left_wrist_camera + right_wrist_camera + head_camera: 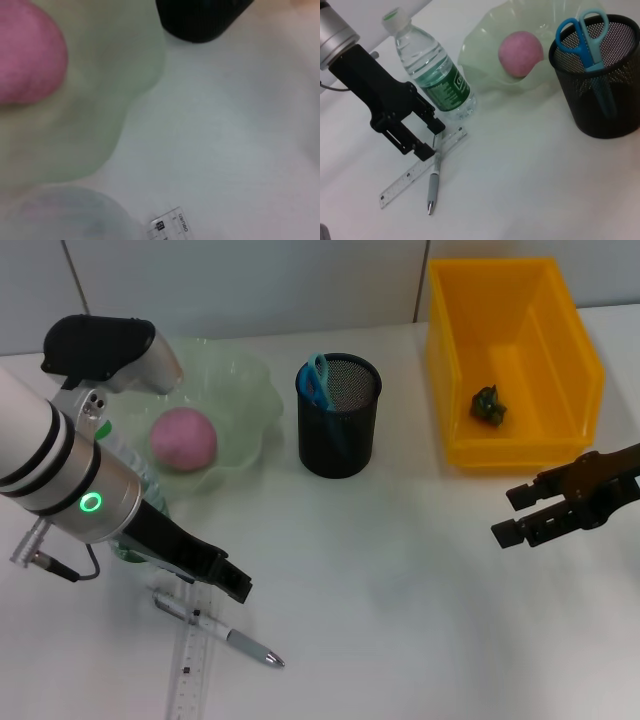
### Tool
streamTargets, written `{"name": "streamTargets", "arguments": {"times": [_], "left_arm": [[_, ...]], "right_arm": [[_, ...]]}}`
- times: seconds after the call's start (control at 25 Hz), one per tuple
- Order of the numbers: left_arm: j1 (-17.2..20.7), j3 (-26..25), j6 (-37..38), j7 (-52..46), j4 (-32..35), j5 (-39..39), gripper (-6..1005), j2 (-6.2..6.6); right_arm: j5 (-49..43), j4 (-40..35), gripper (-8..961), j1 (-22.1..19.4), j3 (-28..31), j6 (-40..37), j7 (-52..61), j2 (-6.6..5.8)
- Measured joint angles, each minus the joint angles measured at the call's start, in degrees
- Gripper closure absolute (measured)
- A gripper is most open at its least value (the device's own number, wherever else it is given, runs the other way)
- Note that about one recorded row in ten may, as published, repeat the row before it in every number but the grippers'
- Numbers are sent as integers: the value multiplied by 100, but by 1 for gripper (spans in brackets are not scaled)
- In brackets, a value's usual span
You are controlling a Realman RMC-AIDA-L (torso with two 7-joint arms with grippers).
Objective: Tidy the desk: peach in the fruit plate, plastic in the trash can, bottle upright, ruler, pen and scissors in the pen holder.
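With peach, plastic, scissors and bottle seemingly dealt with, the left gripper (427, 135) is held with jaws parted just above the clear plastic ruler (190, 665) and grey pen (225, 632) at seven o'clock, presumably for pickup, while the open right gripper (515, 515) idles at three o'clock.

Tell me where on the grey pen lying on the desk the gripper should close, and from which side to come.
Grip the slim grey pen around mid-barrel, coming straight down from above with the fingers across its width. It lies flat on the white desk, crossing the clear plastic ruler, so a side approach would likely nudge both. The left gripper, open, hovers right at its upper end.
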Motion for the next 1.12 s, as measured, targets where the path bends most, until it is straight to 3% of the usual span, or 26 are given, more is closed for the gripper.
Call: {"name": "streamTargets", "arguments": {"times": [1.12], "left_arm": [[58, 132, -533, 13, -412, 175, 276, 9]], "right_arm": [[0, 2, 115, -18, -3, 10, 112, 4]]}}
